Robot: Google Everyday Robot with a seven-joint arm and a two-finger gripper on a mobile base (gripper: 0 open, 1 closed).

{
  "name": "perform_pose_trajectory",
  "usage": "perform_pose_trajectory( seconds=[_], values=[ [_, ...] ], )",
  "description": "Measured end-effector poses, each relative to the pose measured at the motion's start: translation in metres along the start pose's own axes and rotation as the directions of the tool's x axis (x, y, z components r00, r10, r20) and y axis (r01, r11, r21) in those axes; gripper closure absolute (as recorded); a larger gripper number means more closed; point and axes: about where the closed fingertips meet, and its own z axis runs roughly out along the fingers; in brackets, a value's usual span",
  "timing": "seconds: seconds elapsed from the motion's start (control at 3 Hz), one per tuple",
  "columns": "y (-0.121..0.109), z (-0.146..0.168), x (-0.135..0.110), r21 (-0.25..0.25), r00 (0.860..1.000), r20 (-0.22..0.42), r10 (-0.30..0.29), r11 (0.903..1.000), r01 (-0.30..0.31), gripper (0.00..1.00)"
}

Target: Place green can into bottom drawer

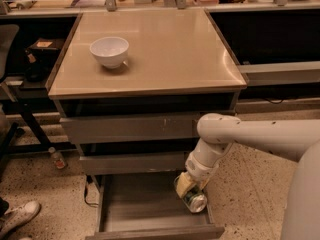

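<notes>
The green can (194, 201) lies tilted, its silver end toward me, at the right side of the bottom drawer (145, 209), which is pulled out. My gripper (187, 188) reaches down from the white arm at the right and is shut on the green can, holding it low inside the drawer near its right wall. I cannot tell if the can touches the drawer floor.
A white bowl (109, 51) stands on the beige cabinet top (165, 54). Two closed grey drawers (130, 128) sit above the open one. A chair and a small bottle (56, 158) are at the left; a shoe (17, 218) is at the lower left.
</notes>
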Motion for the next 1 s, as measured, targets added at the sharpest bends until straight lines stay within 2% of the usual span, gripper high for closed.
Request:
perform_pose_trajectory(
  seconds=[0.33, 0.67, 1.0],
  values=[
    [-0.02, 0.046, 0.0, -0.075, 0.992, 0.033, 0.122, 0.99, -0.12, 1.0],
    [-0.043, 0.082, -0.008, -0.152, 0.97, 0.078, 0.23, 0.9643, -0.216, 1.0],
    [-0.043, 0.082, -0.008, -0.153, 0.97, 0.078, 0.23, 0.9643, -0.217, 1.0]
  ],
)
